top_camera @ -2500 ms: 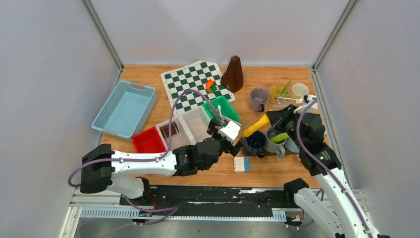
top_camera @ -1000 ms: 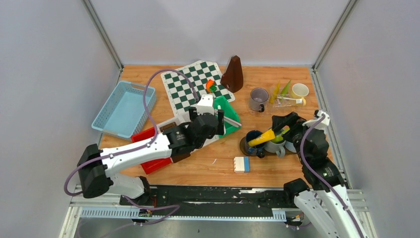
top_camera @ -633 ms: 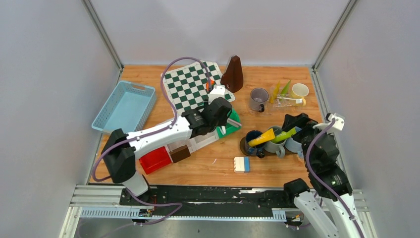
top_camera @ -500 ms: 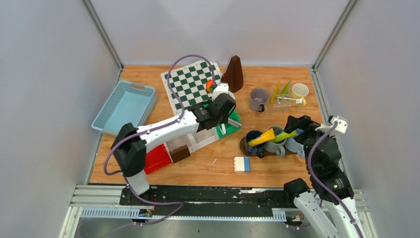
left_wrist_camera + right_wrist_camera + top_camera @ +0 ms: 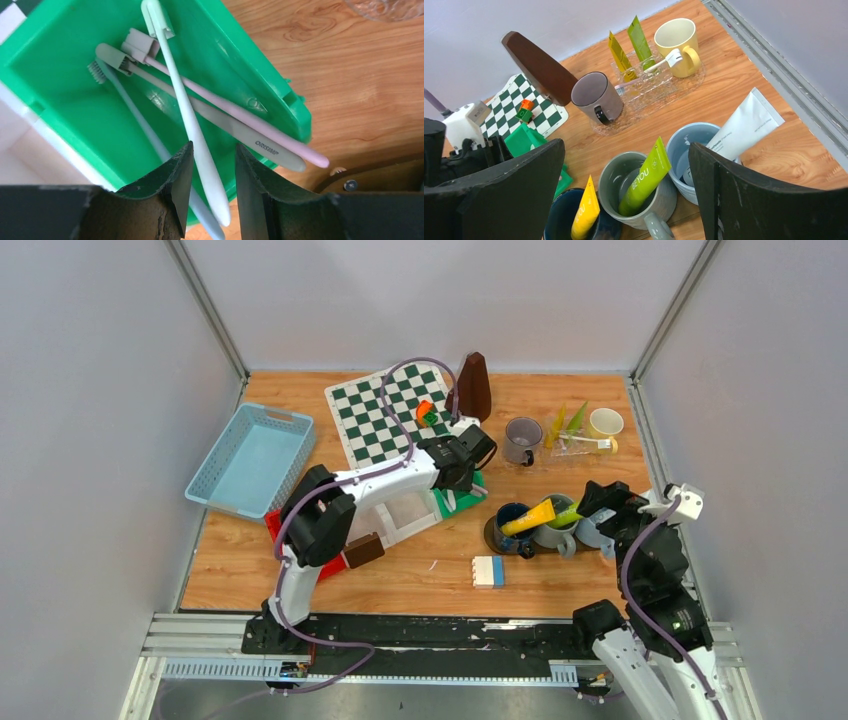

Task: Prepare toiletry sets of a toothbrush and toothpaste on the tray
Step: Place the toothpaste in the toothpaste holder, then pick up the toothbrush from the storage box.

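**Left end effector straddling a toothbrush handle, right one gaping by the mugs**

In the left wrist view, four slim plastic toothbrushes are lying crossed in a glossy green bin (image 5: 65,65). They are a pale mint toothbrush (image 5: 180,100), a lilac toothbrush (image 5: 240,117), a grey toothbrush (image 5: 225,127) with small dark lettering, and a pale blue toothbrush (image 5: 135,115). The left end effector (image 5: 212,150) is reaching in from the bottom of the frame. Its matt black, scuffed fingers (image 5: 172,175) are standing narrowly apart. The rounded handle of the pale mint toothbrush is running between them. A gap is showing between the handle and the right-hand finger, so nothing is clamped.

In the right wrist view, the right end effector (image 5: 626,145) is hanging with its broad black fingers (image 5: 499,190) spread wide, holding nothing. Three glazed mugs are crowding together at the bottom of the frame:
- a dark blue mug (image 5: 561,212) with a yellow tube (image 5: 585,210);
- a grey-green mug (image 5: 659,205) with a green tube (image 5: 646,175) marked BEYOU;
- a light blue mug (image 5: 679,170) with a white tube (image 5: 739,127) leaning out to the right.

Higher in the frame, a clear patterned tray (image 5: 674,87) is sitting on the grained wooden tabletop (image 5: 734,85). It is carrying a grey mug (image 5: 596,95), a pale yellow mug (image 5: 679,42), an upright yellow tube (image 5: 619,50) and an upright green tube (image 5: 640,42). A white toothbrush (image 5: 649,70) is lying across the tray, its head against the pale yellow mug.

In the overhead view the tray is sitting at upper right, the three mugs right of centre and the green bin at centre.
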Motion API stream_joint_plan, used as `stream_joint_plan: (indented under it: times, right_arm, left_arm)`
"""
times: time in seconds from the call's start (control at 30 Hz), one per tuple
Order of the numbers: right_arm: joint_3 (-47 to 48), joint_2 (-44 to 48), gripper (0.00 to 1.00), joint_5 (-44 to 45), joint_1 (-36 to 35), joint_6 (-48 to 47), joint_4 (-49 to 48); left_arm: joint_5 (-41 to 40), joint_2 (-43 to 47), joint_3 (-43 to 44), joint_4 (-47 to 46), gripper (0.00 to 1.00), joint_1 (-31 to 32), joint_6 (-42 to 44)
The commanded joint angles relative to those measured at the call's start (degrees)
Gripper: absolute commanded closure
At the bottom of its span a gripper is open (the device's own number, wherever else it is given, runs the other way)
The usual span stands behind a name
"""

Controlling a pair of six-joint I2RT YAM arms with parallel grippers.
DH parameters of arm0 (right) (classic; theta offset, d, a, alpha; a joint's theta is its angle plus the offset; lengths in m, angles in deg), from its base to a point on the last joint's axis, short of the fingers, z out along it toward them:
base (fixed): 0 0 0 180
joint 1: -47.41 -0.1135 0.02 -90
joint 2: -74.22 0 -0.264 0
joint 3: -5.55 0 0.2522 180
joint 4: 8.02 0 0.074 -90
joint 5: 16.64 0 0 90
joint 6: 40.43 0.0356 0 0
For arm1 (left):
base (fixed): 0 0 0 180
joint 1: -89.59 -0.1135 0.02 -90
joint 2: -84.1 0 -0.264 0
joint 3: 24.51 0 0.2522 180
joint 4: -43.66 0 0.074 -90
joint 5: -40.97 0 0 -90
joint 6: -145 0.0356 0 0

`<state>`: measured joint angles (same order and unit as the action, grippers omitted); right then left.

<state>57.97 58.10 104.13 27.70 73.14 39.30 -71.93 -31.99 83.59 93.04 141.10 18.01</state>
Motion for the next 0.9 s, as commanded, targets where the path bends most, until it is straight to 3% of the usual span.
stream_joint_plan:
  times: [0.0, 0.37, 0.87]
  right_arm:
    - [-0.4, 1.5, 0.04, 1.7, 0.1, -1.0, -1.1]
    - [-0.8, 2.3, 0.03, 2.5, 0.1, -1.3, -1.3]
    - [0.6, 1.9, 0.03, 0.9, 0.1, -1.7, -1.5]
  left_arm:
    - [1.6, -3.5, 3.2, 2.6, 0.57, -1.1, -0.5]
    - [2.8, -6.9, 4.5, 4.0, 0.59, -2.4, -2.0]
    - [4.3, 4.7, 1.0, 1.9, 0.92, -2.4, -3.5]
